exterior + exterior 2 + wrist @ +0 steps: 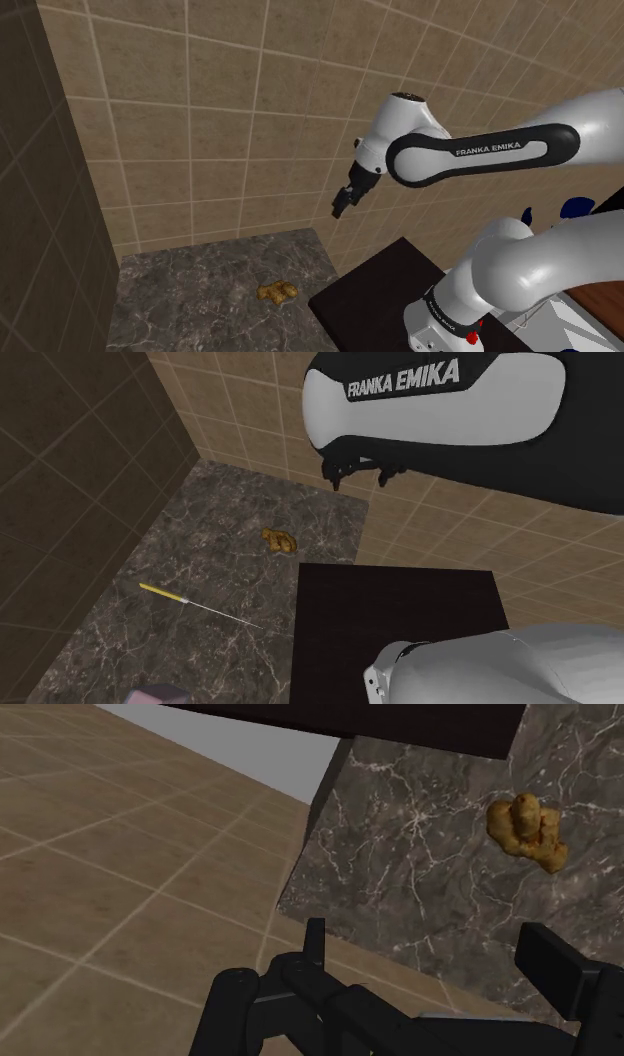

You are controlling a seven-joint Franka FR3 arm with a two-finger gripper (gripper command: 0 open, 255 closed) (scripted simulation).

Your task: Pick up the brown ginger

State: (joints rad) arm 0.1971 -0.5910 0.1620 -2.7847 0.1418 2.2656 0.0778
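The ginger is a small knobbly yellow-brown lump lying on the dark marble counter, close to the stand-side edge. It also lies on the counter in the second exterior view. My black gripper hangs high in the air, well above the counter and off past its edge, in front of the tiled wall. In the second exterior view the gripper shows two fingers standing apart with nothing between them. Through the wrist view the gripper is open, and the ginger lies far ahead, off toward one finger's side.
A thin tool with a yellow handle lies on the counter away from the ginger. A greyish-purple object pokes in at the counter's near end. The black stand top borders the counter. Tiled walls close two sides.
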